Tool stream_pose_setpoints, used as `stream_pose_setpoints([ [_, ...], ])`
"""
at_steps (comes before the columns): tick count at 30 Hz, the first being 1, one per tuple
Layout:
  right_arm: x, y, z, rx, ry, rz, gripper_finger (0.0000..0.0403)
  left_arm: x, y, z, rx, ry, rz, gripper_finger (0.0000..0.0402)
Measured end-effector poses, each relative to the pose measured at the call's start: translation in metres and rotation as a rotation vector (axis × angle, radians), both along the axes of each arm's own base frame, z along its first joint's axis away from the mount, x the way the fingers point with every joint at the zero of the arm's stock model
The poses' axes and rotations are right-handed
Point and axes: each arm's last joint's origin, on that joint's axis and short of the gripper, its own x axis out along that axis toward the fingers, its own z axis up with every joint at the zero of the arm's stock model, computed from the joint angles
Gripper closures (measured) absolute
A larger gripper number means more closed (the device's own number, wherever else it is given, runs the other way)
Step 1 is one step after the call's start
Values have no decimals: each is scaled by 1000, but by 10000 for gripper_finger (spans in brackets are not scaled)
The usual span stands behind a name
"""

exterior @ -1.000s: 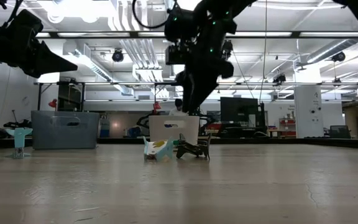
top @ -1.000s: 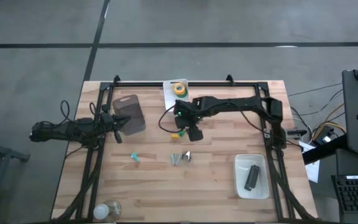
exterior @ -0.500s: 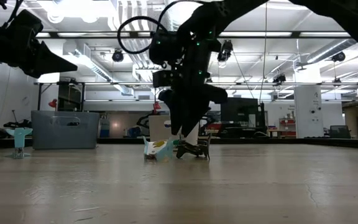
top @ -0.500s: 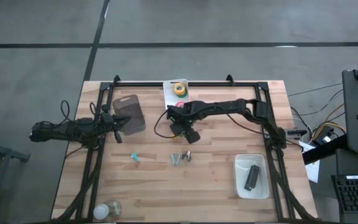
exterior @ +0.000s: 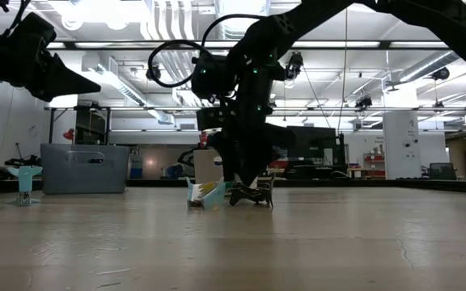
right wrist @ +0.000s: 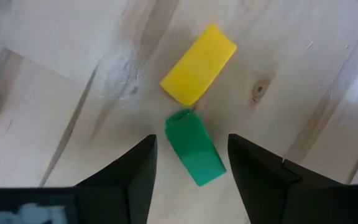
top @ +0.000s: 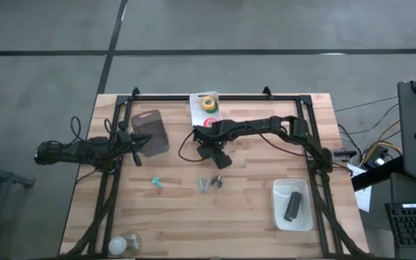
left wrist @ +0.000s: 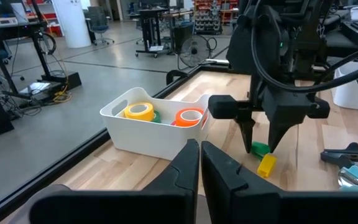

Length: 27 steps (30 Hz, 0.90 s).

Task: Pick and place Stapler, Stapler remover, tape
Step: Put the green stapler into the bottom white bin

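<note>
The right gripper (top: 209, 154) hung low over the middle of the wooden worktop (top: 251, 209), its fingers (right wrist: 260, 180) spread to either side of a small green piece (right wrist: 193, 149) that lay touching a yellow piece (right wrist: 199, 64) on the boards; the fingers were not yet pressed on it. The left gripper (top: 139, 144) waited at the left of the frame beside a dark grey box (top: 150, 131), its fingers pressed together and holding nothing. The stapler (top: 292, 206) lay in a white tray (top: 278, 217) at the lower right of the frame. In a white bin (left wrist: 142, 134) at the upper middle of the worktop sat the tape: a yellow roll (left wrist: 138, 111), a green one partly hidden behind it, and a red roll (left wrist: 189, 117). A cluster of small metal pieces (top: 209, 183) lay just below the right gripper, a small teal item (top: 157, 183) lay to their left, and a clear bottle (top: 126, 244) rested at the lower left edge.
</note>
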Motion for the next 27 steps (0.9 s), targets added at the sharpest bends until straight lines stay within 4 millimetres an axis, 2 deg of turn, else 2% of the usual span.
stream_pose_setpoints([
  [4, -1, 0, 1, 4, 5, -9, 237, 0, 0, 0, 0, 0, 0, 382],
  [9, -3, 1, -1, 9, 27, -14, 286, 0, 0, 0, 0, 0, 0, 383],
  [14, -4, 1, 2, 33, 42, -109, 338, 0, 0, 0, 0, 0, 0, 381],
  [22, -9, 4, 20, 159, 153, -324, 337, 0, 0, 0, 0, 0, 0, 382],
  [27, -16, 13, 42, 276, 168, -473, 335, 0, 0, 0, 0, 0, 0, 381],
])
